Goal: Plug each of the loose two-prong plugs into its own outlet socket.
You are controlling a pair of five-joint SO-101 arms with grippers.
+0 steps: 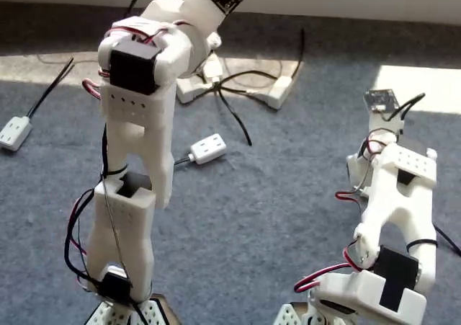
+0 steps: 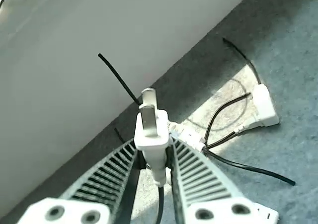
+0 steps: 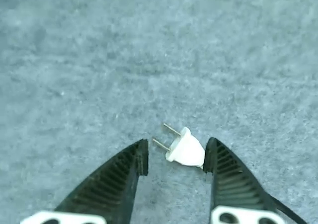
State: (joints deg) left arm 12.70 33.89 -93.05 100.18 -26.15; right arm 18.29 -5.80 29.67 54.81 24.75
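In the left wrist view my left gripper (image 2: 153, 152) is shut on a white two-prong plug (image 2: 150, 132), held in the air with its prongs pointing away from the wrist and its black cord hanging between the fingers. In the high view the left arm (image 1: 137, 116) stretches tall toward the back wall. Below the right wrist, my right gripper (image 3: 176, 157) is open just above the carpet. A second white plug (image 3: 185, 148) lies between its fingers, close to one finger, prongs pointing away. White outlet sockets lie at mid-floor (image 1: 208, 148), far left (image 1: 14, 132) and at the back (image 1: 281, 91).
Black cords (image 1: 234, 105) tangle around the back sockets on a sunlit patch of the grey carpet (image 1: 288, 195). A white wall (image 2: 74, 60) runs along the back. The folded right arm (image 1: 392, 202) stands at the right, with bare carpet between the arms.
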